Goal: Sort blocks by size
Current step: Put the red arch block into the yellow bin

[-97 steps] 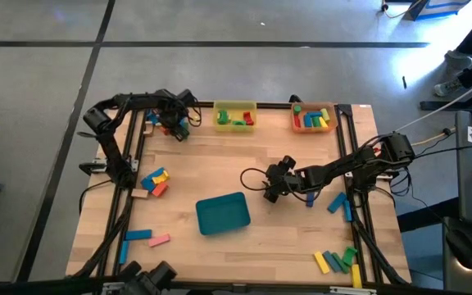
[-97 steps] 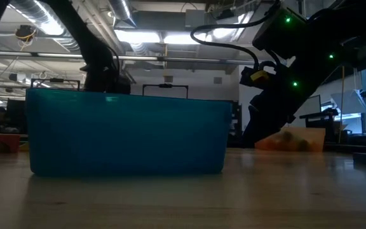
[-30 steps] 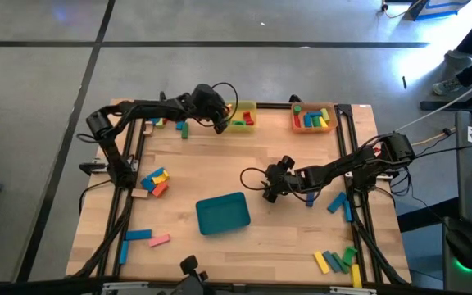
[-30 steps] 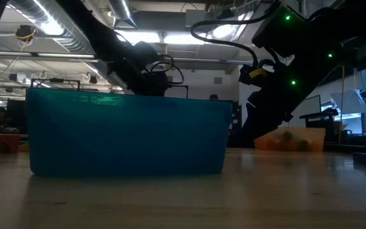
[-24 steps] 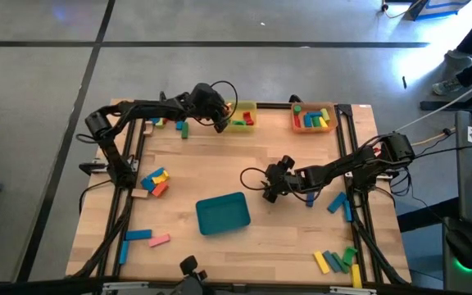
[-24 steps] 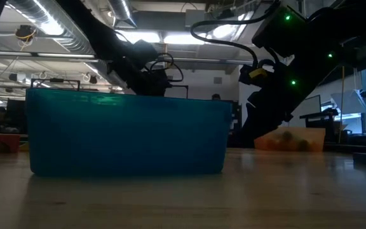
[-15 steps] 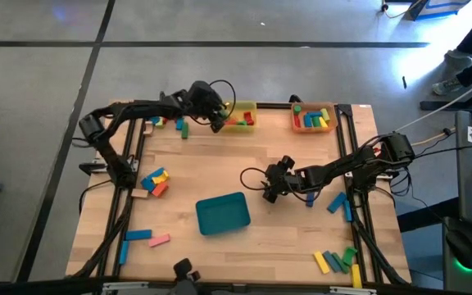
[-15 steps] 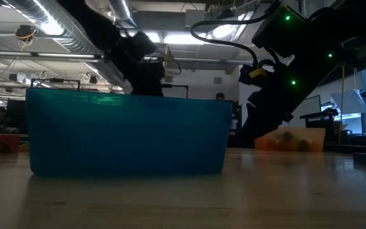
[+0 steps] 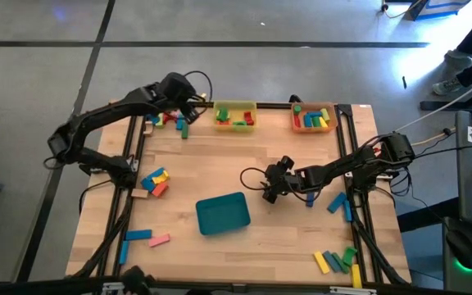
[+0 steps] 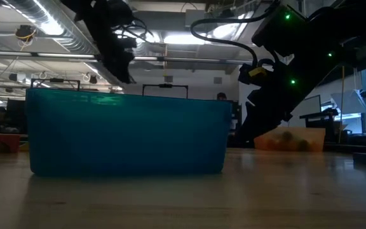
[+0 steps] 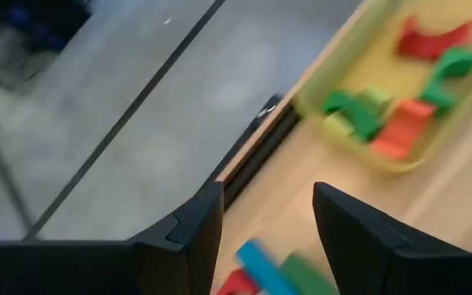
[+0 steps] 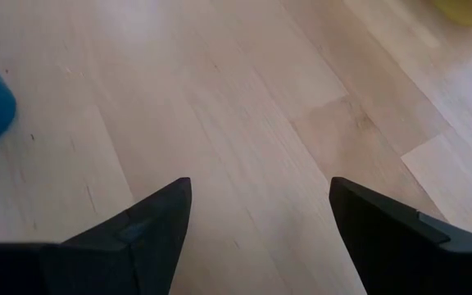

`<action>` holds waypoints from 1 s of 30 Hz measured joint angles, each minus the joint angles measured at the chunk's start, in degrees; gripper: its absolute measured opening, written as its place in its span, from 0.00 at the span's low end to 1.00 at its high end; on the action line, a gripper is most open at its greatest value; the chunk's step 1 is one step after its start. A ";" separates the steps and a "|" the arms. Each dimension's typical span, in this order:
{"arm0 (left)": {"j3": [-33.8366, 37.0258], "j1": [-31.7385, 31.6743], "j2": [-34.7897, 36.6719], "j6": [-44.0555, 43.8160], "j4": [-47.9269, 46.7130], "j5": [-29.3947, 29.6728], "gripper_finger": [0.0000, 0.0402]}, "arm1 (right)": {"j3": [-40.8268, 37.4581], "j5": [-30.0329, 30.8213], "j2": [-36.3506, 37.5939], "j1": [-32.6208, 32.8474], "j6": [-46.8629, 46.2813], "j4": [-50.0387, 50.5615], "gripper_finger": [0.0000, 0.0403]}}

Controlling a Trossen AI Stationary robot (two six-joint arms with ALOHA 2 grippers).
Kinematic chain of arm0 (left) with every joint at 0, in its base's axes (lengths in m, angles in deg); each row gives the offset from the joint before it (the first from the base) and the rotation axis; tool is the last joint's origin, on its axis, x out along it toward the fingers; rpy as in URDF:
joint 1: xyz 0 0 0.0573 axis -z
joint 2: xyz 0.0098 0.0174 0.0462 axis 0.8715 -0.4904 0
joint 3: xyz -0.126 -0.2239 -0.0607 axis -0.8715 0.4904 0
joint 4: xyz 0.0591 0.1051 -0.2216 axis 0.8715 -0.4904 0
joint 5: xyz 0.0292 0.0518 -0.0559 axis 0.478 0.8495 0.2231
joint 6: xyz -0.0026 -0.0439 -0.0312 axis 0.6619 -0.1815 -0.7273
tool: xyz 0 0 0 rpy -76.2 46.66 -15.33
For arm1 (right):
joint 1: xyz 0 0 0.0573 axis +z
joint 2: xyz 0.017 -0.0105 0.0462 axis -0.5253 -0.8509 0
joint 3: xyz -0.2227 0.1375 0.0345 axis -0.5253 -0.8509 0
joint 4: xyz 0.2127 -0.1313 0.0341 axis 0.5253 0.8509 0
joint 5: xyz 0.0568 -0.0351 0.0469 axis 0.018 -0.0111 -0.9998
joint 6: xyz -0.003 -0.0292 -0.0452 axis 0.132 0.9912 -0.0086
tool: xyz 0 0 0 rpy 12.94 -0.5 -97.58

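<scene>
Two grippers I see spread and empty: the left gripper above the back edge near the yellow tray, the right gripper low beside the teal tray. Blocks lie scattered.

Wooden table with scattered blocks and three trays

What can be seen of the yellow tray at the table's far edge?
The yellow tray is a shallow rectangular bin, plastic by its look, sitting flat on the wooden table at its far edge, left of the orange tray. It holds a few red, green and orange blocks, some curved. Nothing grips it; the left gripper, open and empty, is off to its left above loose blocks.
</scene>
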 joint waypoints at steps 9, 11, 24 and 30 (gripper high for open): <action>0.00 -6.84 -4.67 1.59 -4.39 3.16 0.43 | 0.00 -0.07 0.00 0.00 0.04 -0.28 0.72; 0.00 -8.35 -6.73 2.90 -6.40 3.19 0.43 | 0.00 -0.09 0.00 0.00 0.07 -0.30 0.72; 0.00 -11.41 -21.79 14.04 -12.39 7.83 0.43 | 0.00 -0.57 0.00 0.00 0.83 -0.33 0.72; 0.02 -11.41 -24.34 17.88 -11.59 7.89 0.43 | 0.00 -0.57 0.00 0.00 0.82 -0.34 0.72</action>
